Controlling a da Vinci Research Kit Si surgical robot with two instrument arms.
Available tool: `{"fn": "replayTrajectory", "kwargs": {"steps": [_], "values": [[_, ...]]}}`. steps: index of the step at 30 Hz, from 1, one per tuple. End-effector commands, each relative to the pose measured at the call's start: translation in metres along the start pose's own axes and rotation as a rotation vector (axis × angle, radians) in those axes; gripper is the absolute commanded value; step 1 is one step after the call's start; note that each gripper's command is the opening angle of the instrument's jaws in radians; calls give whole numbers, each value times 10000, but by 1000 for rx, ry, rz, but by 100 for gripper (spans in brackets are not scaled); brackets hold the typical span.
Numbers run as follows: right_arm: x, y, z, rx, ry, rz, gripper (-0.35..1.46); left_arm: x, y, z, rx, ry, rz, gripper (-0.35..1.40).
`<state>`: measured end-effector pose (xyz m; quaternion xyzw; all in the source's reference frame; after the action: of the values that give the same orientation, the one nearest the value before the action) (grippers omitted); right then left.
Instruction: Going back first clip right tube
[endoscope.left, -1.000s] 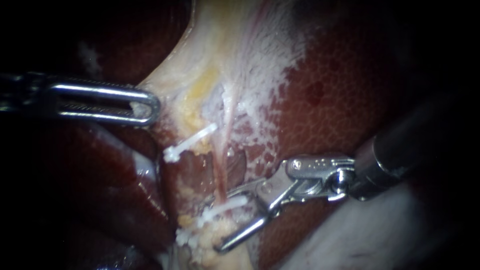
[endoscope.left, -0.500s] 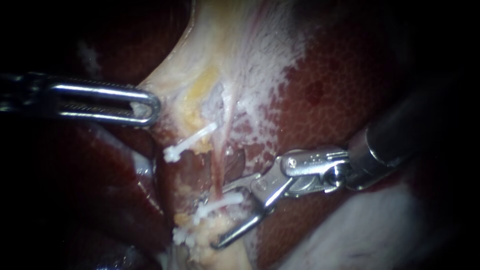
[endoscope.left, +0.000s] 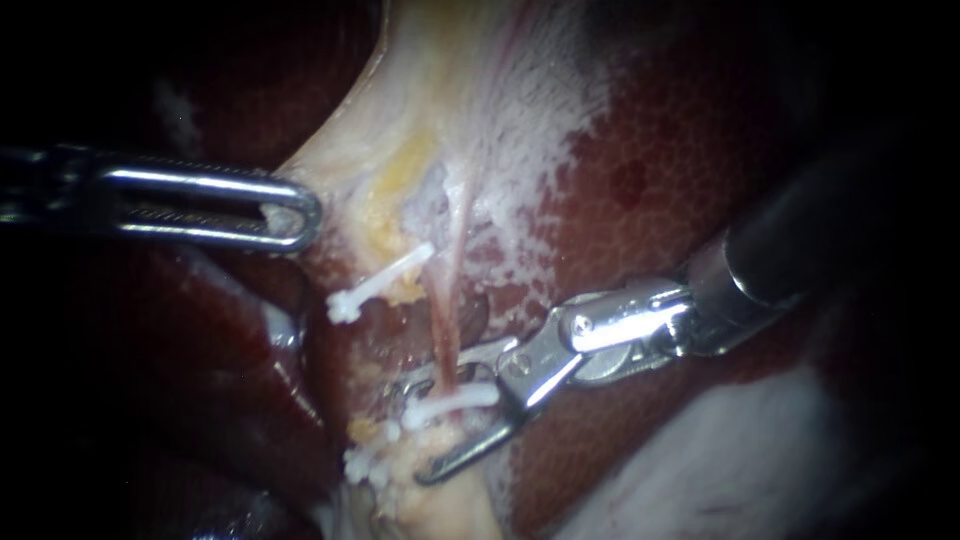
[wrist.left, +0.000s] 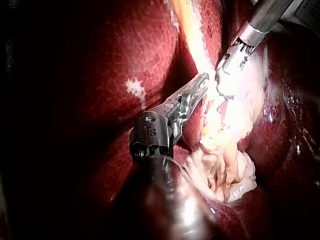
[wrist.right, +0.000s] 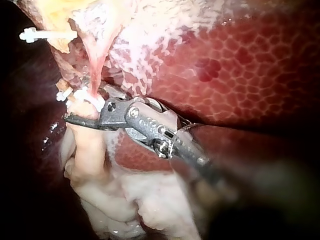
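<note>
White clip (endoscope.left: 455, 401) seemingly lies between open jaws of right instrument (endoscope.left: 412, 432).

Your endoscope's light falls brightest on the pale tissue (endoscope.left: 470, 130) at centre; the margins lie in near darkness. Glare marks the left instrument (endoscope.left: 305, 215), the right instrument (endoscope.left: 412, 430) and wet liver (wrist.left: 292, 107).

Left tool (endoscope.left: 302, 212) level, shaft from left, jaws closed on tissue (endoscope.left: 283, 215); right tool (endoscope.left: 415, 432) angled from right, jaws apart.
</note>
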<state>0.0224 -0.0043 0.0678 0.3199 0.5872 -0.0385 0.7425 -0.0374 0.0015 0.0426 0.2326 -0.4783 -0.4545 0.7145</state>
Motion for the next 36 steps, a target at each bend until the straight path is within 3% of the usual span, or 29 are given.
{"fn": "replayTrajectory", "kwargs": {"steps": [1,20,26,36], "values": [[-1,0,0,0,0,1,60,0,0,0,0,0,0,-35],[15,-14,-53,-51,15,37,60,3,1,3,1,0,2,-35],[16,-26,-73,-56,18,42,60,5,2,5,1,0,3,-35],[25,-57,-111,-82,24,61,60,8,5,8,3,1,5,-35]]}}
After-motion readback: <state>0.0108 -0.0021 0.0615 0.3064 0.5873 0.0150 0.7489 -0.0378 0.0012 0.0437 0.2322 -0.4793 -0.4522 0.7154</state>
